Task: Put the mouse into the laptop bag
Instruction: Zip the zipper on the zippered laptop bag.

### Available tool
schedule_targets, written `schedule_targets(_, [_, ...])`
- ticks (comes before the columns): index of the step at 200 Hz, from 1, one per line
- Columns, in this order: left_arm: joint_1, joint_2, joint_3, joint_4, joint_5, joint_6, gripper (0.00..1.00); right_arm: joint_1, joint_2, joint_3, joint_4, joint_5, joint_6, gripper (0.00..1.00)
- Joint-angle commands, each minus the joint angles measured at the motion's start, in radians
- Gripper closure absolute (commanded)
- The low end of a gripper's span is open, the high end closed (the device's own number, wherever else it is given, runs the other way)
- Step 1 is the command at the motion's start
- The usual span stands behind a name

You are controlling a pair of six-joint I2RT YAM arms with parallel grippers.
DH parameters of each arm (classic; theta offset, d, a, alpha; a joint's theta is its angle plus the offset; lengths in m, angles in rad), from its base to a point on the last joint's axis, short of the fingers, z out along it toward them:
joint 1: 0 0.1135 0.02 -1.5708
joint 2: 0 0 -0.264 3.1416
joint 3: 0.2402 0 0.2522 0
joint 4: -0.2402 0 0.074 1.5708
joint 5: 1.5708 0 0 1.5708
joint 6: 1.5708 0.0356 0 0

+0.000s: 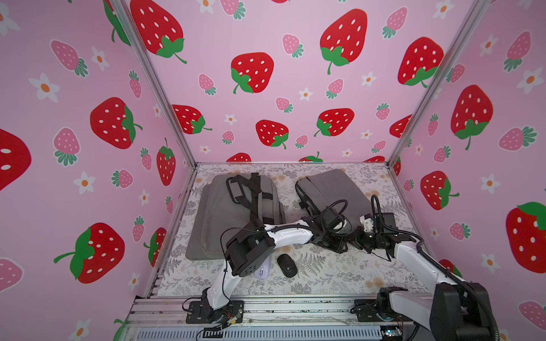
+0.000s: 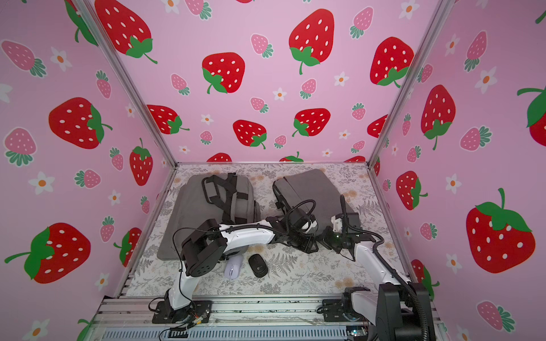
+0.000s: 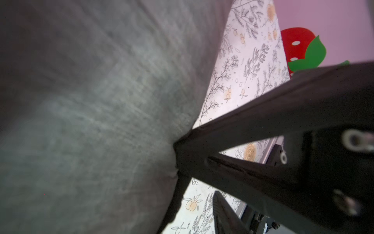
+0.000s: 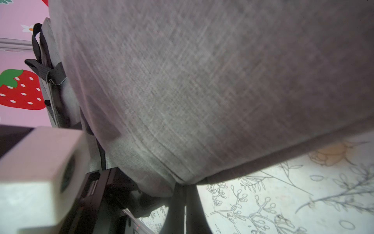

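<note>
Your left hand (image 3: 178,158) is closing on the near edge of the gray laptop bag (image 1: 328,186), its two fingers still apart. Your right hand (image 4: 185,188), just beside it, is pinched together on the bag's corner. The black mouse (image 1: 286,265) lies on the table (image 1: 354,274) toward the front, well apart from the bag, with a pale purple mouse (image 2: 233,270) just beside it, partly hidden by your left arm, and a gray backpack (image 1: 233,212) lies left of the laptop bag.
</note>
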Motion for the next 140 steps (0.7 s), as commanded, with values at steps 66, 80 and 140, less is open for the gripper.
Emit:
schedule_targets(66, [0.000,-0.010,0.094,-0.071,-0.220,0.039,0.48,0.015,-0.029,0.021,0.036,-0.119,0.037,1.00])
schedule_targets(80, [-0.003,-0.016,0.096,-0.085,-0.285,0.049,0.48,0.016,-0.030,0.024,0.035,-0.122,0.038,1.00])
schedule_targets(140, [-0.003,0.003,0.151,-0.074,-0.348,0.041,0.75,0.017,-0.058,0.029,0.030,-0.147,0.057,1.00])
